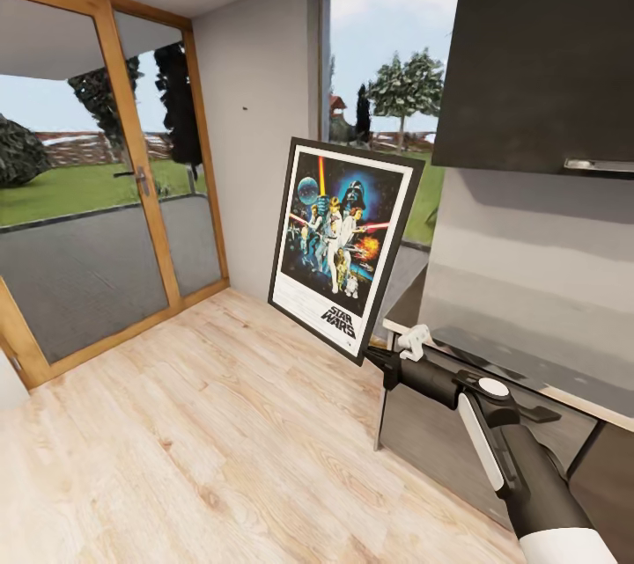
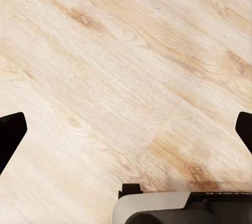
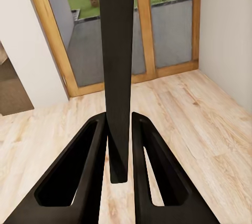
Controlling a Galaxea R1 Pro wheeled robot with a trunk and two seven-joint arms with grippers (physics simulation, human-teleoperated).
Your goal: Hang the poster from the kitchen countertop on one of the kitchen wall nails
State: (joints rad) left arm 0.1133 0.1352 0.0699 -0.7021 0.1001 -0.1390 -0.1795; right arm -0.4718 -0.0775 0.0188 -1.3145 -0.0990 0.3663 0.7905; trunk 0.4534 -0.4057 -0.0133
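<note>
The poster (image 1: 342, 240), a framed Star Wars print with a white border, hangs tilted in the air in front of the pale grey wall. My right gripper (image 1: 375, 356) is shut on its lower right corner. In the right wrist view the poster (image 3: 116, 51) appears edge-on as a dark strip pinched between the two black fingers of the right gripper (image 3: 121, 124). A tiny dark wall nail (image 1: 244, 108) sits on the wall, up and to the left of the poster. The kitchen countertop (image 1: 563, 381) lies to the right, behind my arm. My left gripper (image 2: 126, 129) is open over bare wooden floor.
Wood-framed glass doors (image 1: 132, 177) fill the left side, and a tall window (image 1: 387, 98) stands behind the poster. A dark wall cabinet (image 1: 546, 45) hangs above the countertop. Pale wooden floor (image 1: 220, 441) spreads out before me.
</note>
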